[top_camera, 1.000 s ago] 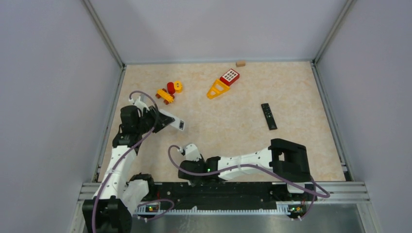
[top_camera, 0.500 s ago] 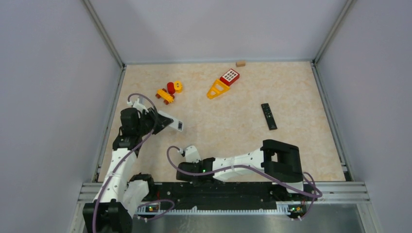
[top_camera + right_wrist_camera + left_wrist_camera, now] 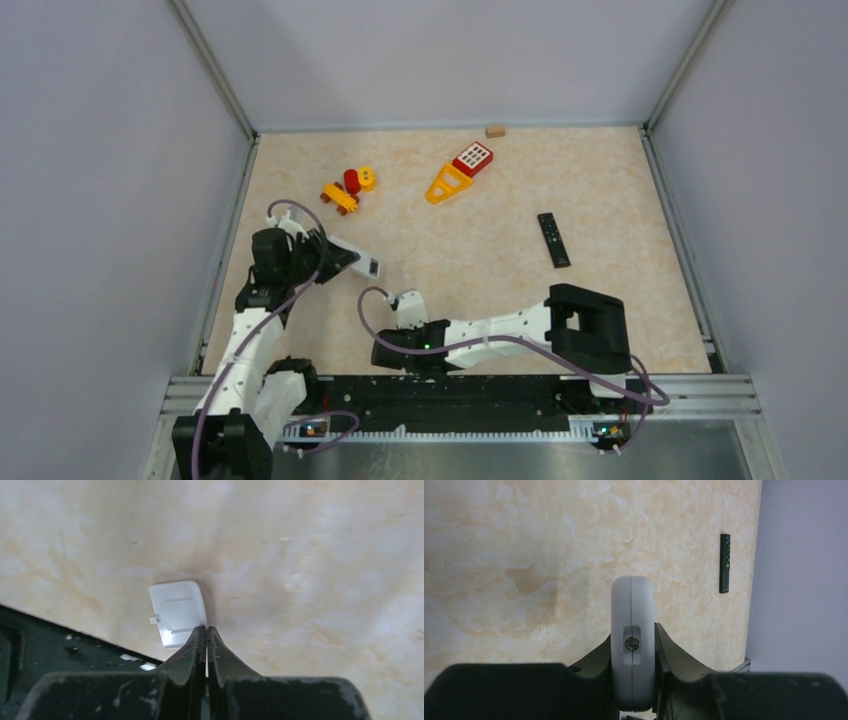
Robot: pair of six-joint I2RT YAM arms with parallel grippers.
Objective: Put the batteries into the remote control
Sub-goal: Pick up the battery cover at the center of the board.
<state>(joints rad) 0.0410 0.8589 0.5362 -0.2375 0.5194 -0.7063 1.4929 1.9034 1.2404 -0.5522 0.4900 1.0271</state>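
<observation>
My left gripper (image 3: pixel 322 256) is shut on a white remote control (image 3: pixel 355 259) and holds it above the table on the left. In the left wrist view the remote (image 3: pixel 632 597) stands on edge between the two fingers of that gripper (image 3: pixel 632 632), its end with a small screw recess facing the camera. My right gripper (image 3: pixel 407 300) is low near the table's front middle. Its jaws (image 3: pixel 206 628) are shut, the tips touching the near right corner of a small white battery cover (image 3: pixel 177 609) lying on the table. The batteries are hidden.
A black remote (image 3: pixel 553 239) lies at the right (image 3: pixel 724 563). Red and yellow toy pieces (image 3: pixel 349 188), a yellow and red toy phone (image 3: pixel 460 172) and a wooden block (image 3: pixel 495 130) sit toward the back. The black base rail (image 3: pixel 50 650) runs just in front of the cover.
The right gripper has closed from half open and shifted slightly right and forward. The left arm has brought the white remote a little nearer and lower.
</observation>
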